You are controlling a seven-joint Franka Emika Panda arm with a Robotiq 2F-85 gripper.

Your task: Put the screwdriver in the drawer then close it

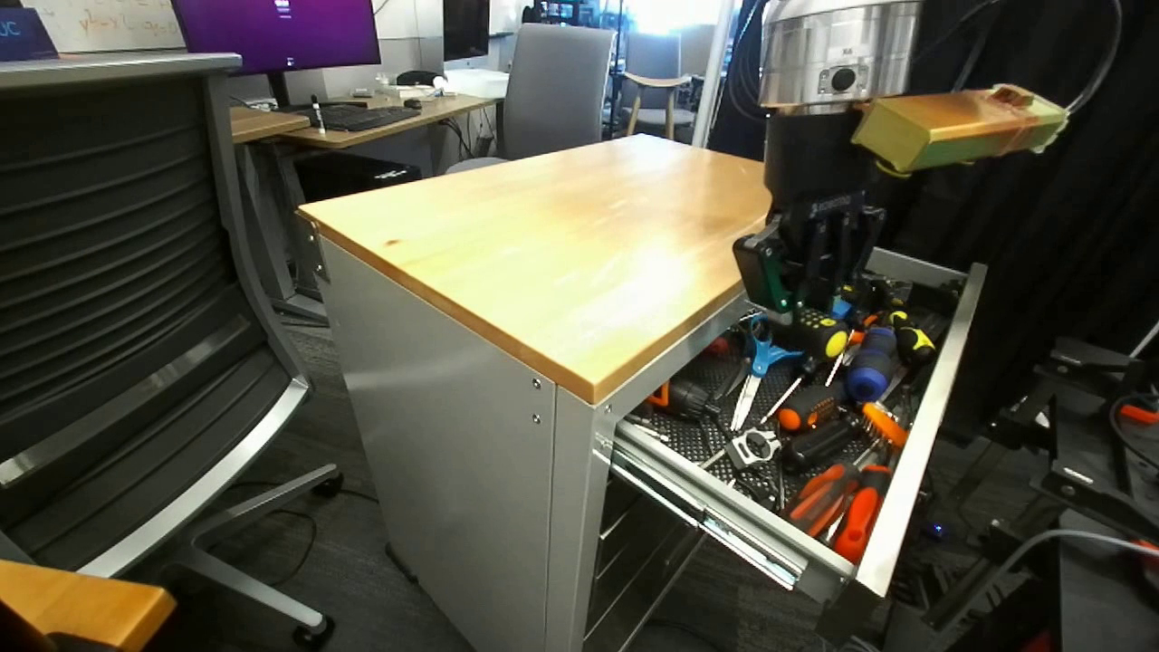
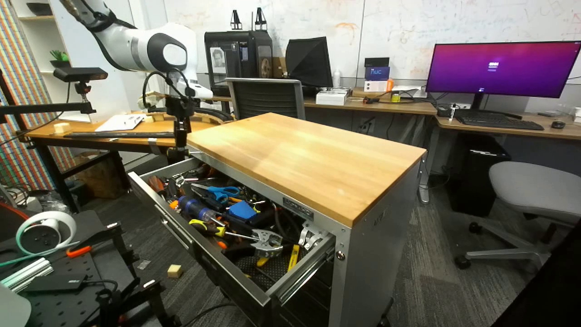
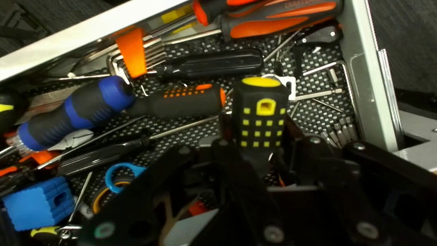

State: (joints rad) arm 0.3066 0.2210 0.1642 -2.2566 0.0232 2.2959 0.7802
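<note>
- Holding the stubby black-and-yellow screwdriver point(image 3: 261, 116), my Robotiq gripper point(image 3: 258, 130) has its fingers closed on the handle's sides, yellow butt turned toward the drawer front; I can't make out the shaft.
- The tool hangs over the pulled-out top drawer point(image 1: 931, 407), just outside the front edge of the cabinet's wooden top point(image 1: 507, 235), toward the corner nearest the camera in an exterior view. I can't tell whether it touches the tools below point(image 3: 210, 65).
- I'd expect it to be light, stiff and hard to hurt: moulded plastic, perhaps with rubbery panels that resist slipping. The thick middle of the handle seems the right hold, so I see no need to regrip.
- The butt would likely be the slipperier part to pinch.
- Below it's crowded: an orange-dotted screwdriver handle point(image 3: 187, 100) just left of it in the wrist view, blue-handled scissors point(image 1: 765, 355) near the wooden top's front edge. The sparser patch is the checkered liner point(image 3: 309, 116) between the held tool and the drawer's side wall point(image 3: 370, 82).
- After release I'd lift straight up, clear of that front edge, before swinging out past the drawer front. Beyond it I see carpet point(image 2: 159, 247), then a black perforated platform point(image 2: 50, 309); room for the closing push looks tight.
</note>
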